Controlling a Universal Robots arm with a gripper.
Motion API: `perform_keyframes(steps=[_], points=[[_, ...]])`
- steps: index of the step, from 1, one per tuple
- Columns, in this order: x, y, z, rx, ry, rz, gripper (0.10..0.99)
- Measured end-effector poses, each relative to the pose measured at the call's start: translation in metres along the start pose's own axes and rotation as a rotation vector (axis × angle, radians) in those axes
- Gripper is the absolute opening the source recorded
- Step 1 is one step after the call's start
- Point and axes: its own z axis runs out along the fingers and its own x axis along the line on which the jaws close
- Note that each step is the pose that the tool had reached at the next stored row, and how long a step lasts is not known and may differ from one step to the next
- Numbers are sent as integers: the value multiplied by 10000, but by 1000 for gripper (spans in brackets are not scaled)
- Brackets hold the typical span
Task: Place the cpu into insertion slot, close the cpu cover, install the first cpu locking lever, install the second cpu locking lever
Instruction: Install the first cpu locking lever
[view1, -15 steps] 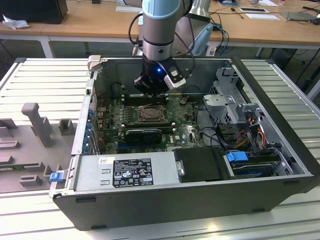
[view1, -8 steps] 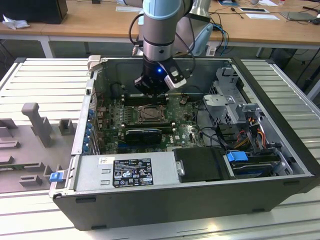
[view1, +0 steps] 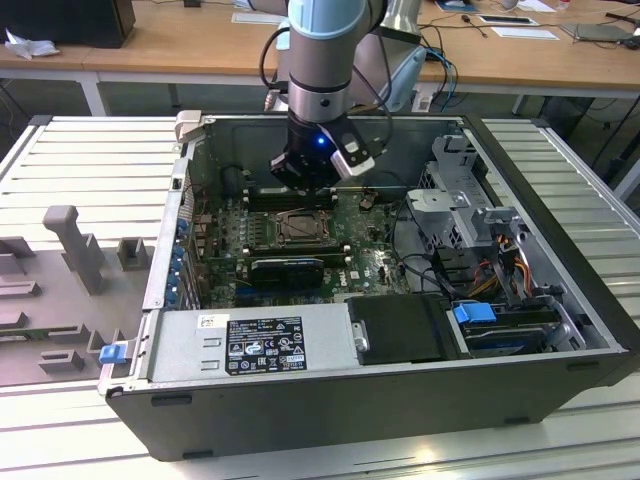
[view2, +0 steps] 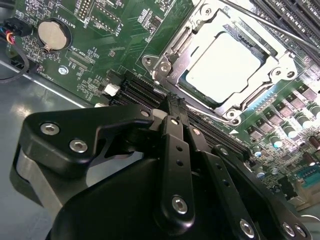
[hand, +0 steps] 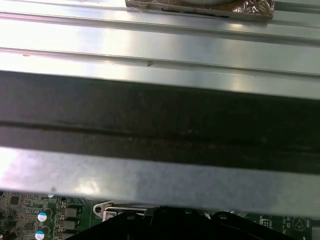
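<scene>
Inside the case (view1: 300, 405), in the exterior view, the gripper (view1: 302, 183), fingers together, hangs at 12 o'clock from the cpu (view2: 225, 65), by memory slots (view2: 135, 89).

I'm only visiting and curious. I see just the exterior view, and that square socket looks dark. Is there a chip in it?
Observer: Yes. In the second wrist view the cpu lies flat in the slot.
Operator: Is anything on top of it?
Observer: The cover lies down around it, and the pale top shows through its window.
Operator: And the arm's grabbing part?
Observer: The gripper has its jaws shut, near a corner of the cover. I cannot tell whether it touches.
</scene>
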Motion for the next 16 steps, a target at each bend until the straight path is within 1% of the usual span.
perform_keyframes(steps=[6, 10, 16], points=[[-10, 3, 1, -12, -1, 0, 106], [6, 4, 1, -13, -1, 0, 106], [5, 14, 12, -31, -1, -6, 106]])
